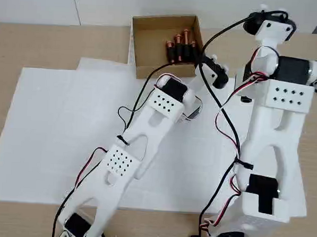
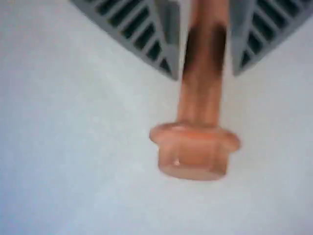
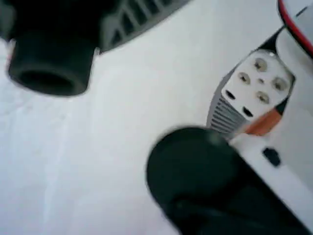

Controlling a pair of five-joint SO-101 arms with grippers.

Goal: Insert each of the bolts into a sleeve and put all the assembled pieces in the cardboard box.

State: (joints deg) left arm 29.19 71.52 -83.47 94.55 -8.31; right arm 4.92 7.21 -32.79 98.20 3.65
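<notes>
Bolt (image 2: 198,122) pinched in your left claw (image 2: 205,68), head outward.
Right claw (image 1: 216,74) clamps the sleeve (image 3: 49,63) nearby; bring their axes in line.

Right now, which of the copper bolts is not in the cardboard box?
The bolt clamped between the jaws of the left gripper, above the white sheet; the other bolts lie together inside the cardboard box.

Assembled pieces (image 1: 181,45) are gathered in the box's (image 1: 149,43) right part; before it a bolt (image 2: 198,147) is held, with a sleeve (image 3: 49,63) at its right.
</notes>
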